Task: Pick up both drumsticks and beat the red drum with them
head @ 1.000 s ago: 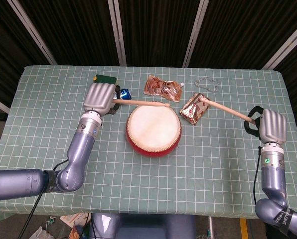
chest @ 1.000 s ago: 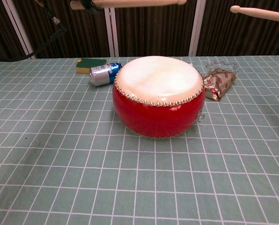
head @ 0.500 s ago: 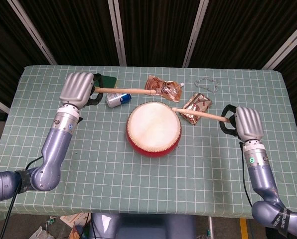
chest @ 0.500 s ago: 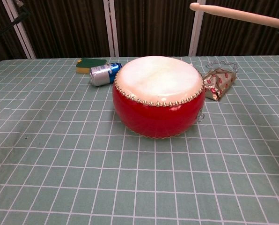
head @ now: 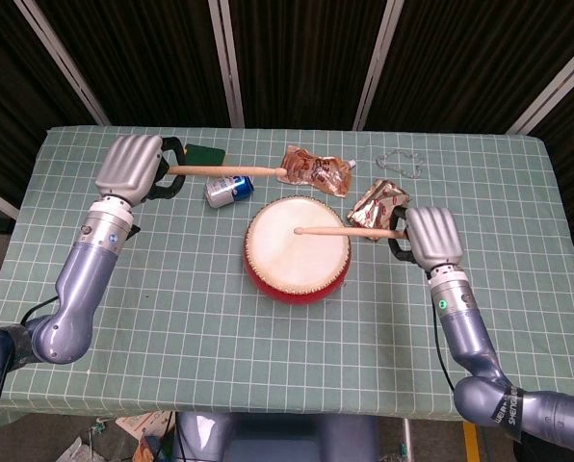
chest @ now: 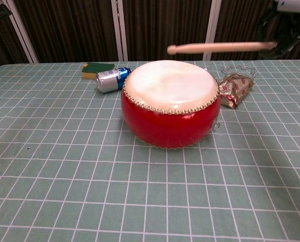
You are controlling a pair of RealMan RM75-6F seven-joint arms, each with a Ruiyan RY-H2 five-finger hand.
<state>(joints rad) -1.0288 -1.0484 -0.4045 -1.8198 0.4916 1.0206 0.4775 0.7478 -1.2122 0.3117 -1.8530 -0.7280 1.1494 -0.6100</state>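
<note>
Head view
Right hand (head: 431, 238): your fingers are curled round the butt of the right drumstick (head: 350, 231), just right of the red drum (head: 298, 248).
Right drumstick axis: it lies nearly left-right, tip pointing left and standing over the middle of the drumhead.
Left hand (head: 131, 165): your fingers are wrapped round the butt of the left drumstick (head: 231, 171), at the far left of the table (head: 297, 366).
Left drumstick axis: it runs left-right, tip pointing right, ending over the orange pouch (head: 315, 170), beyond the drum's far rim.
Risk, left stroke: the tip sits off the drumhead; if you drop it from here, it probably strikes the pouch or the can (head: 227, 191) rather than the skin.
Risk, right stroke: the foil packet (head: 378, 206) lies under the shaft near your hand; a low wrist may brush it.

Chest view
Right drumstick (chest: 220, 47): it hangs level above the drum (chest: 169, 103), clear of the skin, tip pointing left over the middle of the head.
Right hand: only an edge shows at the top right; the grip cannot be told here.
Left hand and stick: not seen in this view.
Risk, level shaft: brought down this flat, the shaft may hit the studded rim before the tip reaches the skin.
Risk, drum: it stands loose on the cloth; an off-centre blow could shift it towards the can (chest: 109, 79).
</note>
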